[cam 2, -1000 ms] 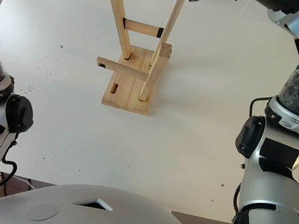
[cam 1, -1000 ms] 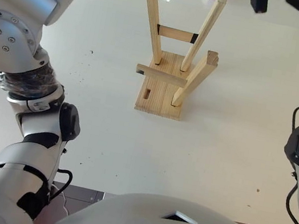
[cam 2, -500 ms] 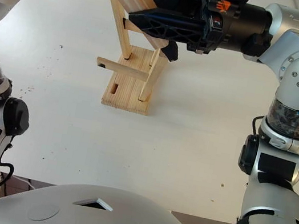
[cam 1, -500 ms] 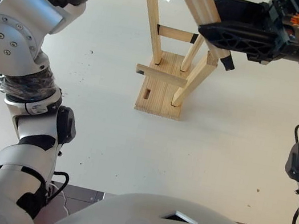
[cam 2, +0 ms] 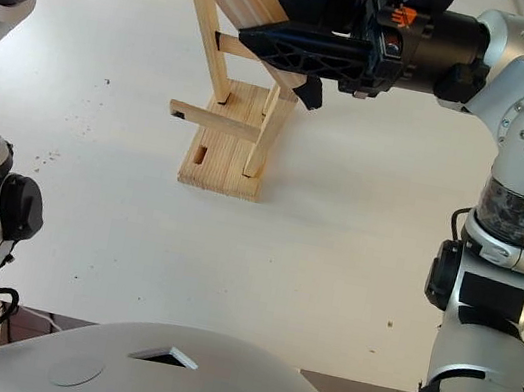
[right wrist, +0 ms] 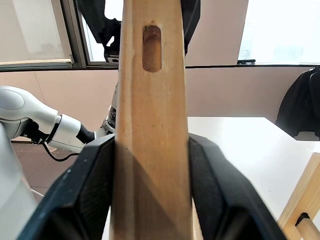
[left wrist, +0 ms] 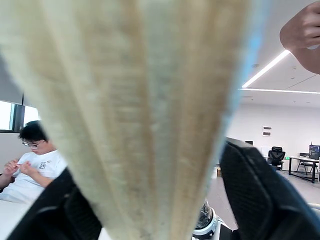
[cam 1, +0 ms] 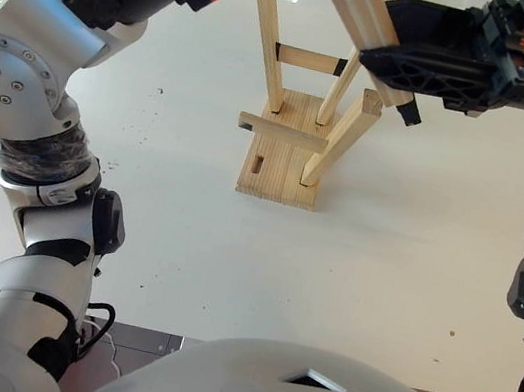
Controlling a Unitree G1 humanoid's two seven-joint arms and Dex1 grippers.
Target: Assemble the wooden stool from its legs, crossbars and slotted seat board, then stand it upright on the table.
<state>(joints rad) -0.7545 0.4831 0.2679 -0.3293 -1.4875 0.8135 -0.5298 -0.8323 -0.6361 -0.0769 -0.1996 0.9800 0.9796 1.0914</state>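
- The loose leg [cam 1: 355,4] is up in the air, slanting over the half-built stool. My right gripper [cam 1: 389,81] is clamped on its lower stretch, with both fingers [right wrist: 90,200] pressed flat to opposite faces.
- My left gripper [left wrist: 160,200] looks closed on the same leg farther up, with wood tight between its dark fingers [left wrist: 255,195].
- The stool lies upside down near the middle of the table [cam 1: 383,258]. Its seat board [cam 1: 281,174] is flat on the table, three legs stand in it and two crossbars [cam 1: 284,131] join them. One slot [cam 1: 258,164] in the board is open.
- I judge the leg to be light, stiff and dry. The square faces grip well, so a firm squeeze mid-length should stop it twisting.
- I would keep the fingers off the mortise [right wrist: 152,48] and off the tenon end, since both have to mate.
- The free crossbar end and the upright legs look easy to lever loose. I would push straight along the leg's axis, because bare wood joints jam if they tilt.
- The board may skid on the smooth tabletop.
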